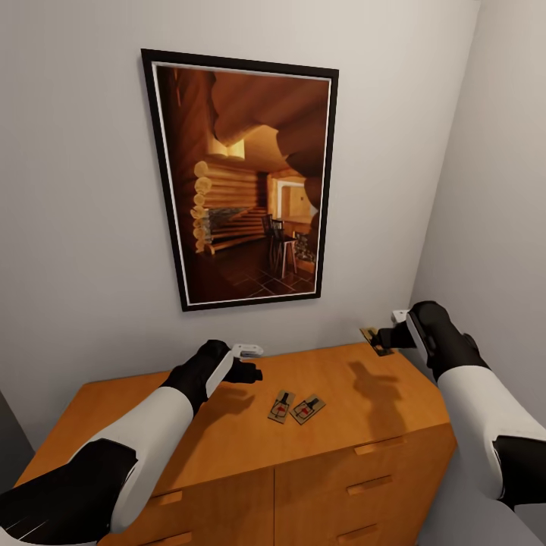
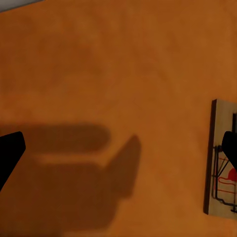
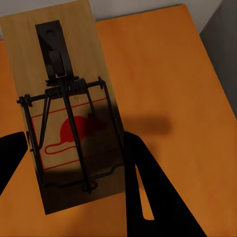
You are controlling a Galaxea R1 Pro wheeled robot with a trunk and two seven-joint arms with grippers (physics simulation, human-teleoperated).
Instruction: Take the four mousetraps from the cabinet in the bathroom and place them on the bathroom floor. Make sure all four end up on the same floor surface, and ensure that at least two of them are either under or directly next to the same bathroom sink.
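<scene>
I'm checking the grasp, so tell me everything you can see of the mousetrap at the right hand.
The mousetrap is a flat, pale wooden board printed with a red mouse outline, carrying a dark wire spring, bar and black metal plate. It sits in the right hand, raised above the cabinet's orange top near its back right corner, tilted. A dark finger lies against one long edge; whether the other touches it is unclear.

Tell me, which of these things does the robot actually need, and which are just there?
Part of the job:
- two mousetraps on the cabinet
- a third mousetrap in the right hand
- left hand, open above the cabinet top

Just there:
- framed picture
- wall
</scene>
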